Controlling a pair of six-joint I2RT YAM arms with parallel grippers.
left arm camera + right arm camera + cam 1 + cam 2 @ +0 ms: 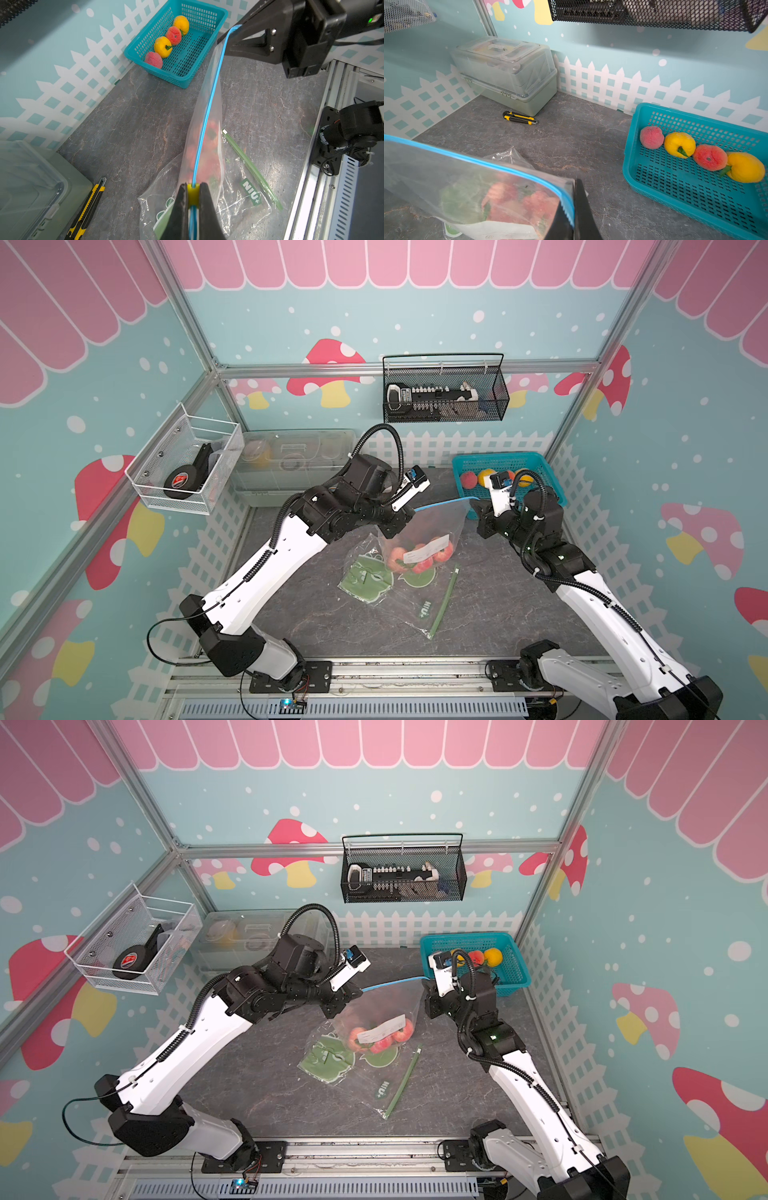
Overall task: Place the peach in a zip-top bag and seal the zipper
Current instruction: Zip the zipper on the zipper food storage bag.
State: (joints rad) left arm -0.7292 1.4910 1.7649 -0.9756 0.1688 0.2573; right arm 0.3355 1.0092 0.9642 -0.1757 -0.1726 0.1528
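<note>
A yellow utility knife (520,117) lies just beside the clear lidded box (508,70) on the grey tabletop (571,135).

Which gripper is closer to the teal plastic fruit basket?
Right. The right gripper pinches a corner of the clear zip-top bag beside the teal plastic basket; the left gripper grips the bag's opposite end, farther away.

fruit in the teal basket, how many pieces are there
4, in one row along a basket wall: first red peach, first yellow fruit, second red peach, second yellow fruit. None seems hidden; fruit inside the bag is not counted.
</note>
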